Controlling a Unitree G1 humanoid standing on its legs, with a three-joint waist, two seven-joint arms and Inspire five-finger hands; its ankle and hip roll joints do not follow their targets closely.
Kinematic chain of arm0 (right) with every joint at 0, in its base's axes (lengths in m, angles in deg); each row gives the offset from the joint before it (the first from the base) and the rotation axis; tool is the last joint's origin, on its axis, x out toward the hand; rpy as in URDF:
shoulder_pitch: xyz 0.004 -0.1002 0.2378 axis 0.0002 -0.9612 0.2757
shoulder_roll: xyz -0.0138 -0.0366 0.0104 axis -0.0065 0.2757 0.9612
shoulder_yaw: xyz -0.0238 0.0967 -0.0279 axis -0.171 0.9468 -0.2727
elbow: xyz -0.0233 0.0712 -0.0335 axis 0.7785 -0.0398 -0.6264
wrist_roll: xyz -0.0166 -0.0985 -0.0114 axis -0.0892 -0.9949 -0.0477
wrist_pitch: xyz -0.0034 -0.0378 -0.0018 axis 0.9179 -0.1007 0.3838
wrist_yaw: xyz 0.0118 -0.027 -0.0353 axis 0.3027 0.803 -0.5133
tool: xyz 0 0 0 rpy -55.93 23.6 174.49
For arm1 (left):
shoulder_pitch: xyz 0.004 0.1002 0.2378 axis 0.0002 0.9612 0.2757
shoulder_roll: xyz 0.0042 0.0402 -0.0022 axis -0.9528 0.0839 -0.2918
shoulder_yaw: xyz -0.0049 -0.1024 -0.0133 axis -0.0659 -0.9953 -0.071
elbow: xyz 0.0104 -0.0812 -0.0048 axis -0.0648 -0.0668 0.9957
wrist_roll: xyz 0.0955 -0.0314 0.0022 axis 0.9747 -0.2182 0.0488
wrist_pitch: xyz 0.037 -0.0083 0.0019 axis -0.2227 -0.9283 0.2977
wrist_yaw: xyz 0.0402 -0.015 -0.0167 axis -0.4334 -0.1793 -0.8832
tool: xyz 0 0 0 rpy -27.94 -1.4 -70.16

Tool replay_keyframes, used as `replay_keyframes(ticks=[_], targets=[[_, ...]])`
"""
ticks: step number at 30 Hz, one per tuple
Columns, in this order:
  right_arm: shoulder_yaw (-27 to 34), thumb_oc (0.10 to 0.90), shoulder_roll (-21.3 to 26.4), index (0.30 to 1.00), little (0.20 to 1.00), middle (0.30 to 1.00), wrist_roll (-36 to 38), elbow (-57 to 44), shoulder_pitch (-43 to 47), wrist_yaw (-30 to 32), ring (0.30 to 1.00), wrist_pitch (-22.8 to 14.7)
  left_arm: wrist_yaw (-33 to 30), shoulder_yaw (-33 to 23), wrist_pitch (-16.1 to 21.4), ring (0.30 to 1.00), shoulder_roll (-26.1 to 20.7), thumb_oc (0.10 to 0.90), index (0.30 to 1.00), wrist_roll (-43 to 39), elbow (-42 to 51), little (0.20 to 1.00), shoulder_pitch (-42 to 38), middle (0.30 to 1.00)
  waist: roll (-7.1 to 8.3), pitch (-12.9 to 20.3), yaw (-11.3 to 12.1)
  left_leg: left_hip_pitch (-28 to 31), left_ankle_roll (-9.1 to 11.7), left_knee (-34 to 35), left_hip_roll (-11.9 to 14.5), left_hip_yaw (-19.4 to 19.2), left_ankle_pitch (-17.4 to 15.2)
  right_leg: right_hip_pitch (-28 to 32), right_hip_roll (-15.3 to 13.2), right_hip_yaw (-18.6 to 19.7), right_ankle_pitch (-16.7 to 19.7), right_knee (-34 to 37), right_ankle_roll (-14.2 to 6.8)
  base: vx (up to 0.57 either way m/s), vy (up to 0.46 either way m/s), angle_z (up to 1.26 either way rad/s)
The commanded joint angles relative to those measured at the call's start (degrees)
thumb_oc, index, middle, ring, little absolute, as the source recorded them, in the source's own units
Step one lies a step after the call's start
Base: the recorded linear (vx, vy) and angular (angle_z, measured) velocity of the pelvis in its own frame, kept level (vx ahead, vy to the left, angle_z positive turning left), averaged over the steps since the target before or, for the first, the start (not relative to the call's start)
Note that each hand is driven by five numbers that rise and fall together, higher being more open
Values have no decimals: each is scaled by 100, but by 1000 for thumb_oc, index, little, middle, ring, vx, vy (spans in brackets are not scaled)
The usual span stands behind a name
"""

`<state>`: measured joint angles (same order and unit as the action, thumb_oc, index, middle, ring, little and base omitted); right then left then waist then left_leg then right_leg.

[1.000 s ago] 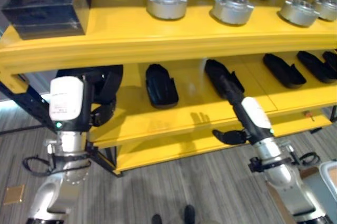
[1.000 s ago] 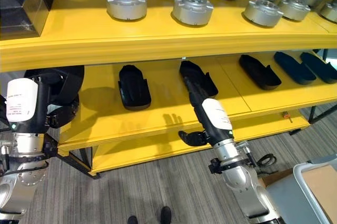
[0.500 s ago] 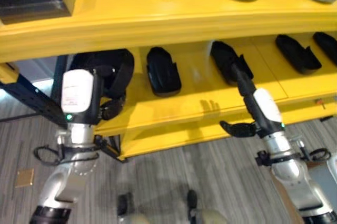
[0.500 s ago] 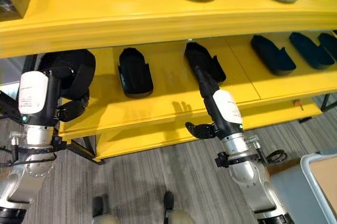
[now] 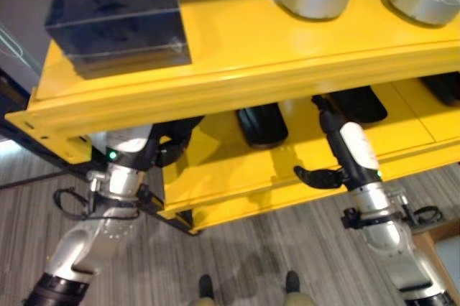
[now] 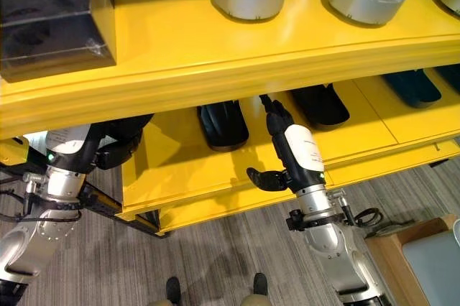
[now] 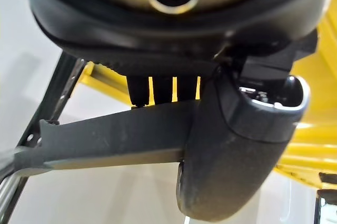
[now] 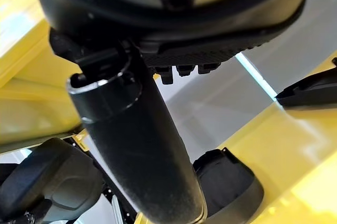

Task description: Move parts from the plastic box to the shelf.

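Reaching under the upper board | our left robot hand [image 5: 169,151] carries a black part [image 6: 128,136] at the middle shelf [image 5: 230,169] left end, fingers curled around it | right robot hand [image 6: 277,116] beside placed parts [image 5: 262,125], open and empty | shelf lies ahead of the nearer left arm, part's long axis unclear
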<state>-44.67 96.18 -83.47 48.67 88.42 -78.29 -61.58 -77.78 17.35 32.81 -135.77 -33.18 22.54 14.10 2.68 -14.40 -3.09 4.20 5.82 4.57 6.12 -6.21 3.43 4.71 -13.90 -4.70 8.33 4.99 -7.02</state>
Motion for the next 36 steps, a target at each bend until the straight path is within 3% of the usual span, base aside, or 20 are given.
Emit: replay_keyframes(ticks=[1,4,14,22,28,36], targets=[[168,900,215,1000,1000,1000,-11,-322,216,242,1000,-373,-371,-432,180,300,-408,400,300,427,1,300,-597,300,80,856,-91,94,-269,43,31,-291,-175,-191,25,226,-558,-399,-335,6,9,-5],[141,900,220,1000,1000,1000,9,-329,212,225,1000,-397,-358,-342,202,300,-619,400,300,557,-86,300,-634,300,89,841,-114,95,-263,43,29,-314,-177,-203,31,247,-537,-372,-345,-2,0,-4],[-114,900,334,1000,1000,1000,158,-375,35,228,1000,-712,-151,794,586,300,-2239,400,300,1661,-560,300,-934,300,48,665,-234,235,-197,43,111,-387,-187,-83,84,217,-500,-276,-389,-2,-13,-6],[-181,900,451,1000,1000,1000,274,-396,-8,321,1000,-927,-145,1472,743,300,-2968,400,300,2164,-842,300,-1053,300,41,472,-250,253,-163,43,154,-390,-159,-77,116,177,-485,-289,-406,-9,-9,-2],[-142,900,527,1000,1000,1000,292,-413,-8,366,1000,-986,-96,1800,755,300,-3006,400,300,2124,-1247,300,-1150,300,42,344,-204,211,-148,43,164,-388,-132,-128,141,162,-476,-308,-409,0,0,0],[-46,900,557,1000,1000,1000,276,-468,97,371,1000,-925,-164,1099,526,300,-2536,400,300,1964,-1458,300,-600,300,77,279,-149,163,-145,43,185,-368,-128,-155,139,129,-479,-313,-393,0,-2,1]])
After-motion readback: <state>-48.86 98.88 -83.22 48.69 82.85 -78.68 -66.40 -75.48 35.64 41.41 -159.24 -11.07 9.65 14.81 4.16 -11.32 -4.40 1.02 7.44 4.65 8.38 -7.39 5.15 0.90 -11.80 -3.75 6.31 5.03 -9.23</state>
